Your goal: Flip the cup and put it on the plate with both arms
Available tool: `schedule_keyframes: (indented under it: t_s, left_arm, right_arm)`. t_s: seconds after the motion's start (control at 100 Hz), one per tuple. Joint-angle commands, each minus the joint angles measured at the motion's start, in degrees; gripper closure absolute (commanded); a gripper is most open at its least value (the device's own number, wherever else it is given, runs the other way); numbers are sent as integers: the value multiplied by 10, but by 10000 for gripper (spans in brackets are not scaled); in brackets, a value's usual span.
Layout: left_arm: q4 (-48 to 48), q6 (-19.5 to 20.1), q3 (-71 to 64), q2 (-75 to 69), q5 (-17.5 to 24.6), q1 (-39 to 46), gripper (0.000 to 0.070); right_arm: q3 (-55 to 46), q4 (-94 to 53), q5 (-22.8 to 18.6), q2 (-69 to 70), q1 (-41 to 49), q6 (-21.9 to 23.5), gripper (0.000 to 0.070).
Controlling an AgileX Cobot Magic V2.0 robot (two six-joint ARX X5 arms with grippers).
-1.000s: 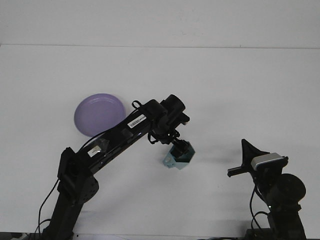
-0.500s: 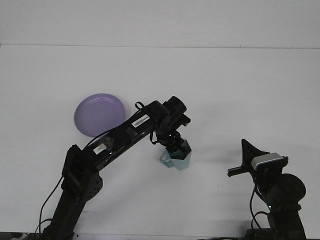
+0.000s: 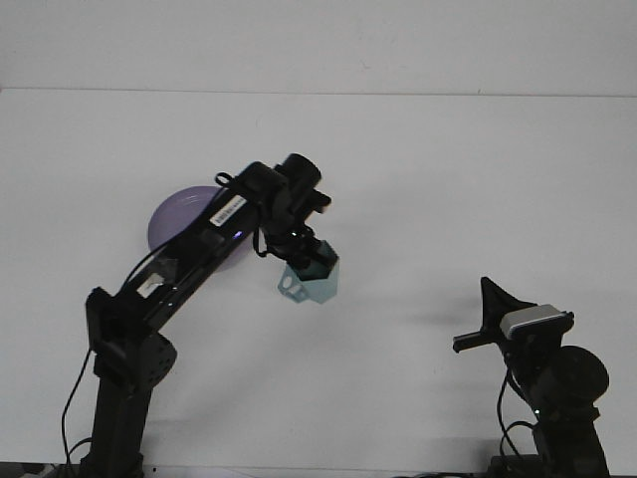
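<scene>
My left hand (image 3: 302, 261) grips the teal cup (image 3: 310, 283) at its rim; it looks light, rigid plastic, slippery. The right hand is empty and still; I can't tell whether it's open or closed.

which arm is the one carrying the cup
The left arm: its left gripper holds the teal cup just right of the purple plate. The right gripper is raised by its base, nothing near it.
</scene>
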Motion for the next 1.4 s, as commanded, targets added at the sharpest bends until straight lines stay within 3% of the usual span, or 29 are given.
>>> schedule_keyframes:
  t_s: [0.0,0.1,0.29,0.52,0.77,0.87,1.39]
  left_arm:
    - [-5,-2,17,-28,-13,30,688]
    - [-7,-15,17,-59,-40,90,688]
    - [-6,-29,16,-74,-48,199,688]
    - [10,-27,16,-52,-64,267,688]
    - [36,-28,16,0,-66,280,688]
    - [40,-27,16,19,-95,280,688]
    - [52,-27,16,76,-100,287,688]
  right_arm:
    - [3,8,0,0,1,10,700]
    - [3,8,0,0,1,12,700]
    - [3,8,0,0,1,12,700]
    - [3,8,0,0,1,12,700]
    - [3,8,0,0,1,12,700]
    - [3,8,0,0,1,12,700]
    - [3,7,0,0,1,12,700]
